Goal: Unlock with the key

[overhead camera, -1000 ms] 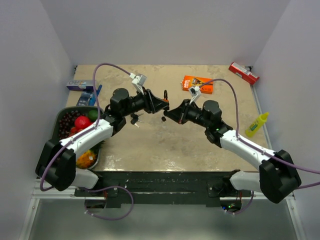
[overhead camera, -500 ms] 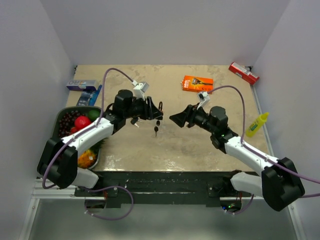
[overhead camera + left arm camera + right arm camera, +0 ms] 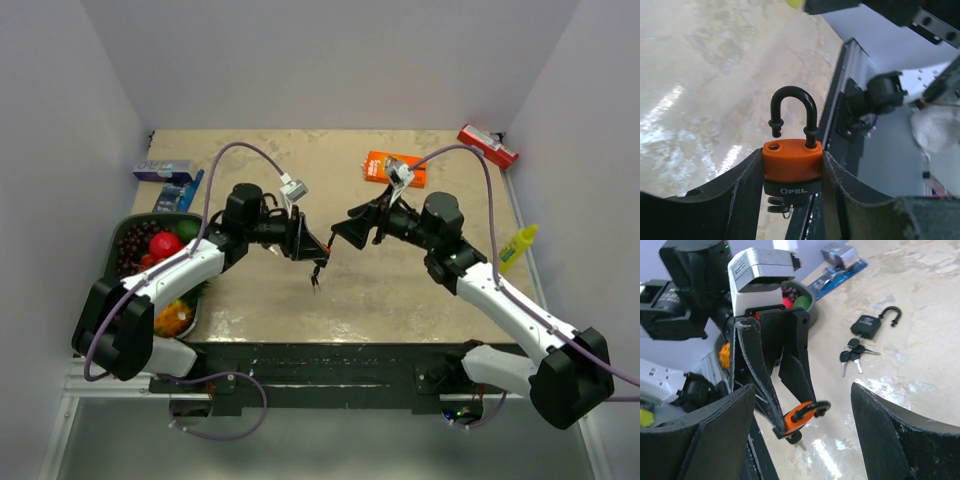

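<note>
My left gripper (image 3: 792, 175) is shut on an orange padlock (image 3: 792, 161) and holds it by the sides of its body above the table. Its black shackle (image 3: 792, 107) stands sprung up, one leg out of its hole. A key (image 3: 780, 205) sticks in the bottom of the lock, and another hangs from it on a ring. In the top view the left gripper (image 3: 311, 249) is at the table's middle with the key (image 3: 314, 283) dangling below. My right gripper (image 3: 342, 233) stands open just right of it and touches nothing. In the right wrist view the right gripper (image 3: 801, 390) faces the padlock (image 3: 799, 418).
A second, black padlock (image 3: 869, 325) with an open shackle lies on the table beside a bunch of keys (image 3: 852, 355). A fruit bowl (image 3: 129, 226) sits at the left edge. A blue box (image 3: 165, 170), orange box (image 3: 395, 167), red box (image 3: 488, 146) and yellow bottle (image 3: 515, 250) stand around.
The right gripper has opened, let go of the key and drawn back, then come close again, higher up. The left gripper has swung the padlock toward the near edge, the key now hanging.
</note>
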`<state>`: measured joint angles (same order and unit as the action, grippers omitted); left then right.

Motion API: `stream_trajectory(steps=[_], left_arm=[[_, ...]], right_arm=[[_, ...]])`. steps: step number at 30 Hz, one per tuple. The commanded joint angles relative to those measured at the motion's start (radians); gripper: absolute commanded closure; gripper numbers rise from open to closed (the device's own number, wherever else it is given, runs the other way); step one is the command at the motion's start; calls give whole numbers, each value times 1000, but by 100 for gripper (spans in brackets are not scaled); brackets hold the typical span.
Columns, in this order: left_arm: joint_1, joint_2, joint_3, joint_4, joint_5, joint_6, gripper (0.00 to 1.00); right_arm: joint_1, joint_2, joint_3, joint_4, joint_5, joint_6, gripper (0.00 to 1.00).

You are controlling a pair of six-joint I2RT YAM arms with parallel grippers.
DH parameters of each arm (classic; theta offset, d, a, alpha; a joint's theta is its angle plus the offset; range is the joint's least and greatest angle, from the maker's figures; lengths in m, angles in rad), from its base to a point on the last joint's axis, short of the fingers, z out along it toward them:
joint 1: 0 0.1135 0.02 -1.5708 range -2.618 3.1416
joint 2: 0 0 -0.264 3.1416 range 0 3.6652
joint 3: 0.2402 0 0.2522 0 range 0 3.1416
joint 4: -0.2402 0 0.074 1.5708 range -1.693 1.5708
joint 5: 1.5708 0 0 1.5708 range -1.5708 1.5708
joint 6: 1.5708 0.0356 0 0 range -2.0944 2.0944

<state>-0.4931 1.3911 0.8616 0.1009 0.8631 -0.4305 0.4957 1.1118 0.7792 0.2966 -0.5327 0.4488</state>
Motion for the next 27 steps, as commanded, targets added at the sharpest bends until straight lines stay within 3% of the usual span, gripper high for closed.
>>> stream_trajectory(steps=[1, 6, 13, 27], left_arm=[[-1, -49, -13, 137, 253, -14, 100], [-1, -59, -16, 163, 298, -24, 100], [-1, -58, -21, 174, 297, -31, 100], [18, -63, -22, 166, 228, -36, 100]], right_arm=[[44, 19, 66, -30, -110, -61, 20], [121, 54, 92, -48, -141, -94, 20], [127, 105, 98, -48, -194, -88, 21], [127, 69, 58, -74, -133, -93, 39]])
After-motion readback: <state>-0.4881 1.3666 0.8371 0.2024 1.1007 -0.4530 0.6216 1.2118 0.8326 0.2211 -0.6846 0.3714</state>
